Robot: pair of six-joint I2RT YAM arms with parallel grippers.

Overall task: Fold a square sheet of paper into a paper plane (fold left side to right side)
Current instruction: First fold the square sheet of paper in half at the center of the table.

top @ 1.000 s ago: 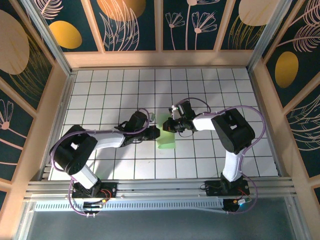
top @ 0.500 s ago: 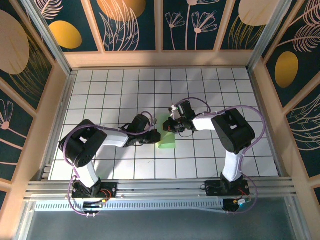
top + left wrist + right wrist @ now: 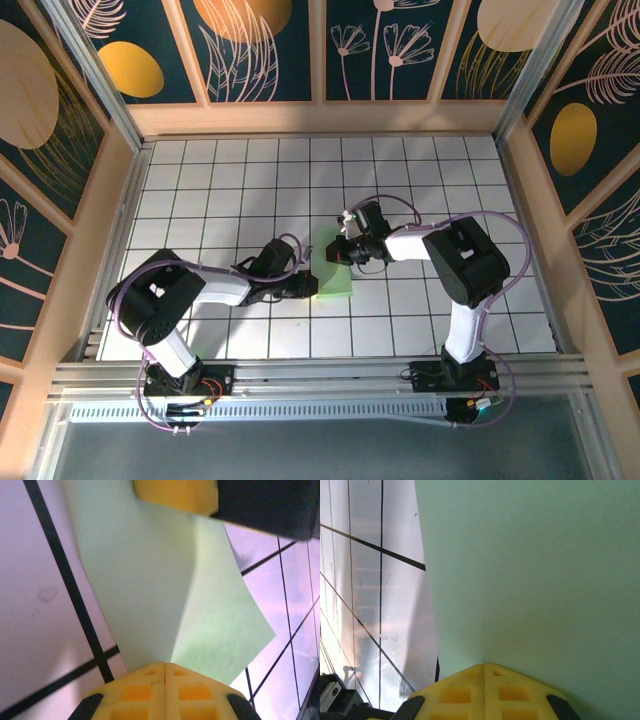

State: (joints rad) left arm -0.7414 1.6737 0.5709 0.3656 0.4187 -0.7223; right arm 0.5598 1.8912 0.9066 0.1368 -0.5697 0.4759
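The square sheet of paper (image 3: 335,278) is pale green and lies folded over as an upright rectangle on the white grid table (image 3: 220,190). My left gripper (image 3: 307,287) is shut, its yellow tips pressed down at the paper's near left edge (image 3: 150,580). My right gripper (image 3: 343,252) is also shut and presses on the paper's far part (image 3: 530,570). In the left wrist view my shut left gripper (image 3: 165,666) sits at the bottom and a yellow fingertip (image 3: 175,495) of the right gripper at the top. The right wrist view shows the shut right gripper (image 3: 485,667) on the paper. The paper plane is out of view.
Wooden walls (image 3: 320,118) with dark patterned panels enclose the table on three sides. A metal rail (image 3: 320,375) carrying both arm bases runs along the near edge. Both arms reach inward and meet at the table's middle.
My left gripper has slid toward the near edge along the paper's left side. The paper's far part has stayed flat. The right gripper has stayed in place.
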